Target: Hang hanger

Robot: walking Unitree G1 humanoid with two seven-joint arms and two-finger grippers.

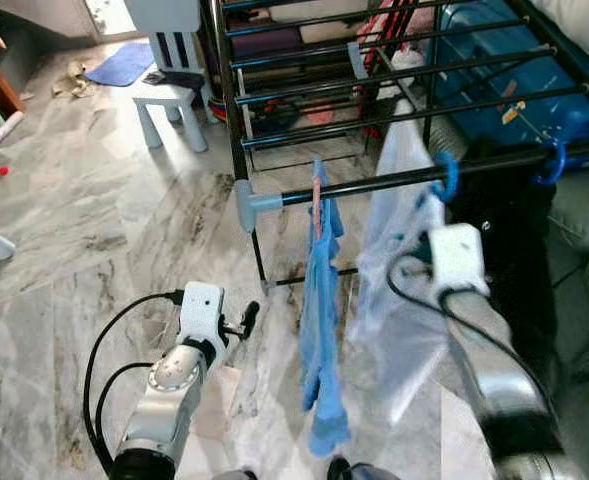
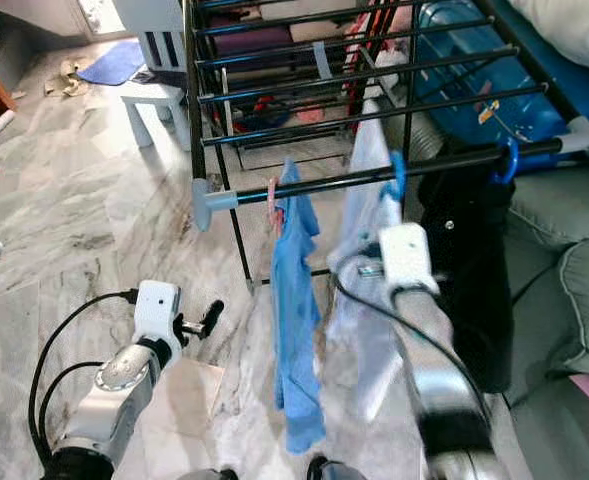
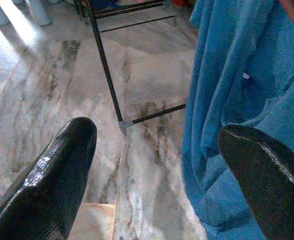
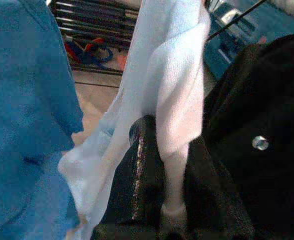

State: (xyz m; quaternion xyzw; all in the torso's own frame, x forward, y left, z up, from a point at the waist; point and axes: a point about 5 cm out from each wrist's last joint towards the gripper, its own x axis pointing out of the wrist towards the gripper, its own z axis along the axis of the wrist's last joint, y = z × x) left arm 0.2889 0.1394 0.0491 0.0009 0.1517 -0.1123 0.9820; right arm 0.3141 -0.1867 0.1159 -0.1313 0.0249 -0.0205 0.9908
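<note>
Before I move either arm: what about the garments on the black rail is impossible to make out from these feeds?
- Pale blue garment's hanger: just the hook shows in the eye views; the cloth hides its frame.
- Right gripper: pale blue cloth runs between the fingers in its wrist view; whether it also pinches the hanger is unclear.
- Black garment: the right arm hides part of it in the left eye view.
- Left gripper: open, beside the bright blue garment.

A small white stool (image 1: 170,98) stands on the marble floor (image 1: 84,240) near the far edge, a blue mat (image 1: 122,63) behind it. A blue suitcase (image 1: 514,75) lies at the right.
</note>
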